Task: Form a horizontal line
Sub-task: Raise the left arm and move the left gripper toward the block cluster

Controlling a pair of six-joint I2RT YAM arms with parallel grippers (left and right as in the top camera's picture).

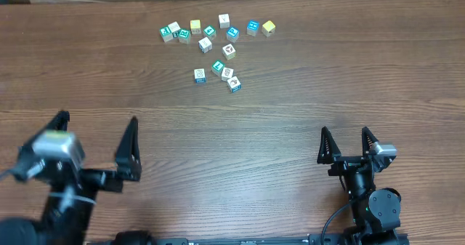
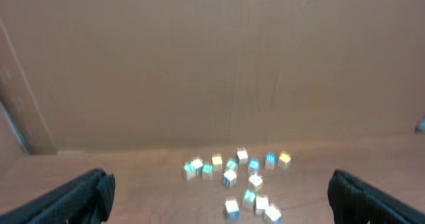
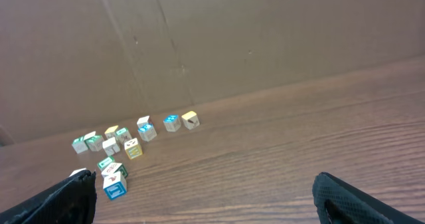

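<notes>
Four tiny cubes lie in a loose cluster, not a straight row, at the table's far centre: a white-faced one, a teal one, and two more white-faced ones. They show blurred in the left wrist view and at the lower left of the right wrist view. My left gripper is open and empty near the front left. My right gripper is open and empty near the front right. Both are far from the cubes.
Several loose cubes are scattered behind the cluster, from a teal-white one to a yellow one, with another yellow one between. A brown cardboard wall rises behind the wooden table.
</notes>
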